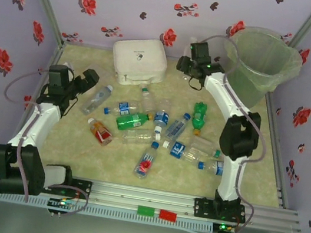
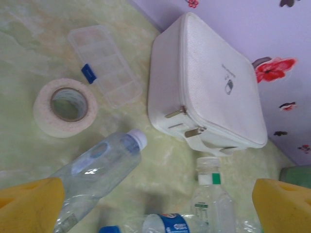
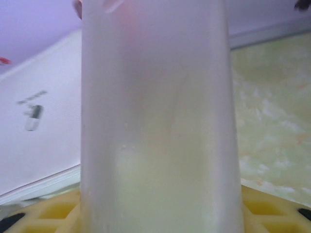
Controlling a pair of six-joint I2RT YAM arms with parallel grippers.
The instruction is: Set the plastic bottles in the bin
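A cloudy bottle [image 3: 155, 107] sits clamped in the right tool [image 3: 160, 212].

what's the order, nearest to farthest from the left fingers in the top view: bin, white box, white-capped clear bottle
1. white-capped clear bottle, just right of the left fingers
2. white box, far centre
3. bin, far right corner
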